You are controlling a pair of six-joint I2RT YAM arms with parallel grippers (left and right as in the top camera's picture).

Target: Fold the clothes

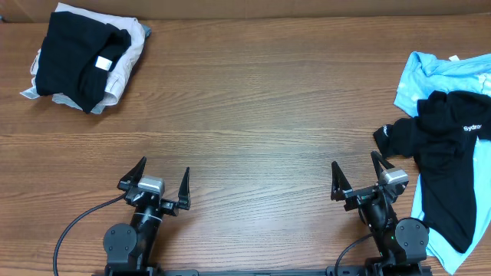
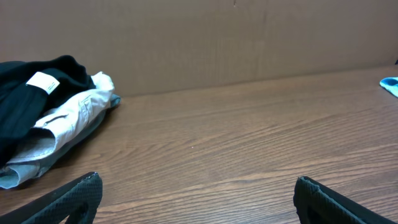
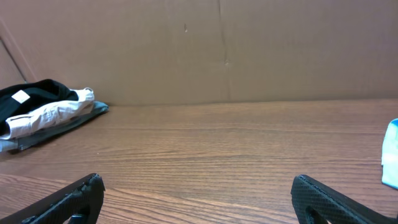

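A black T-shirt with white lettering (image 1: 445, 153) lies crumpled at the right edge of the table, on top of light blue shirts (image 1: 437, 73). A stack of folded clothes, black on top of white and grey (image 1: 80, 57), sits at the far left corner; it also shows in the left wrist view (image 2: 43, 112) and the right wrist view (image 3: 43, 106). My left gripper (image 1: 162, 178) (image 2: 198, 186) is open and empty near the front edge. My right gripper (image 1: 356, 170) (image 3: 198, 186) is open and empty, just left of the black shirt.
The wooden table (image 1: 261, 115) has a brown cardboard wall (image 3: 217, 43) along its back edge. A corner of light blue cloth (image 3: 390, 155) shows at the right of the right wrist view.
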